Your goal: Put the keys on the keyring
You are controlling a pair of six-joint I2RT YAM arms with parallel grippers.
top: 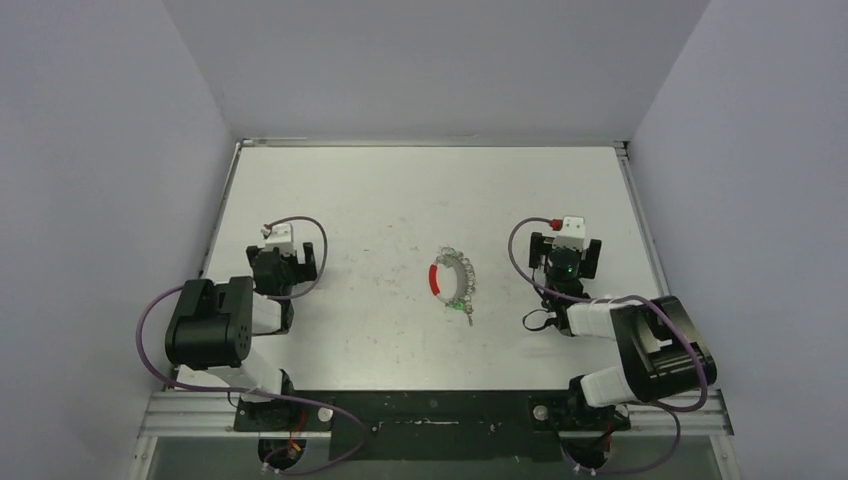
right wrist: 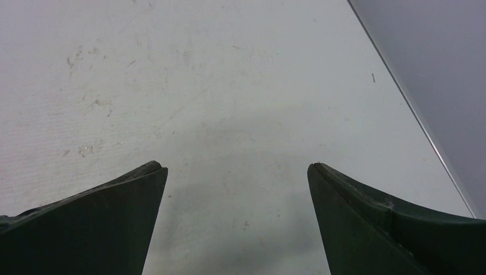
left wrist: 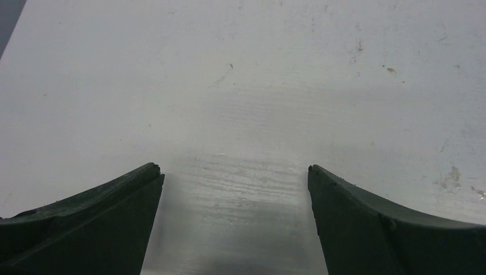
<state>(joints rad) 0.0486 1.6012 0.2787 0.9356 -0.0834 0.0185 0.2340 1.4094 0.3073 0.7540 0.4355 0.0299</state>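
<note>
At the near edge we see the dark mounting rail (top: 430, 410) carrying both arm bases. The left arm (top: 210, 325) and the right arm (top: 655, 345) are folded above it, each trailed by a purple cable (top: 150, 320).

Farther in, the left gripper (left wrist: 234, 169) is released. Its fingers (left wrist: 103, 212) are spread wide over the bare, scuffed white table (top: 380, 190), grasping nothing. The right gripper (right wrist: 237, 166) is likewise released and empty, close to the table's right edge.

Between the two grippers, and well apart from both, lies the keyring (top: 467, 272), flat on the table with its red segment (top: 434, 279) on the left side. The keys (top: 465, 308), marked by their green tag, lie at the ring's near end. We cannot tell whether they are threaded on or only touching it.

Beyond stands the grey back wall (top: 430, 70).
</note>
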